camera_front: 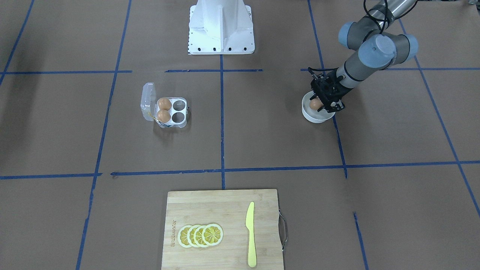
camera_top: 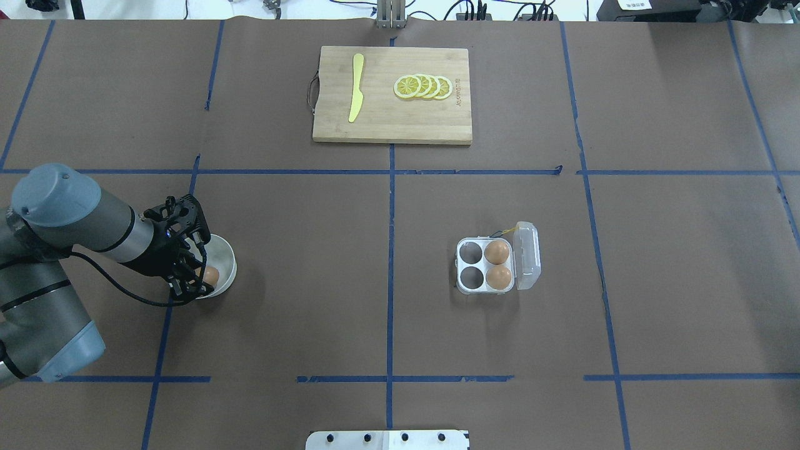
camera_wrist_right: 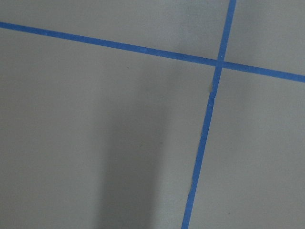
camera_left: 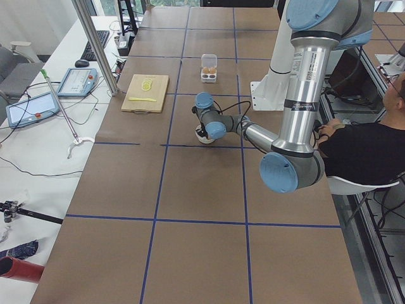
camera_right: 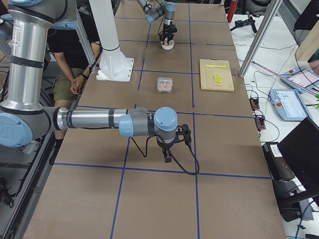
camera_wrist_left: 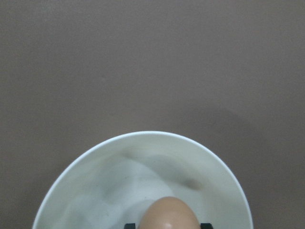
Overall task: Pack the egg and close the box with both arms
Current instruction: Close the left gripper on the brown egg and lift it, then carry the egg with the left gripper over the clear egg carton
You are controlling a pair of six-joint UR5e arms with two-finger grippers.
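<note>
Egg (camera_wrist_left: 169, 214) between left fingers (camera_wrist_left: 206, 226)

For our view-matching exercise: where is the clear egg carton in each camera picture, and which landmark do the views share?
Front-facing: egg carton left of centre.
Overhead: egg carton right of centre.
Exterior left: egg carton top centre.
Exterior right: egg carton just above centre.
Left wrist: not in it.
Right wrist: not in it.
Shared landmark: cutting board, in all four exterior views.

Bowl (camera_top: 223, 255): left, holding one egg (camera_top: 210, 275).
Box (camera_top: 485, 266): right of centre, two eggs (camera_top: 497, 252) in right cells.
Board (camera_top: 392, 125): far centre.
</note>
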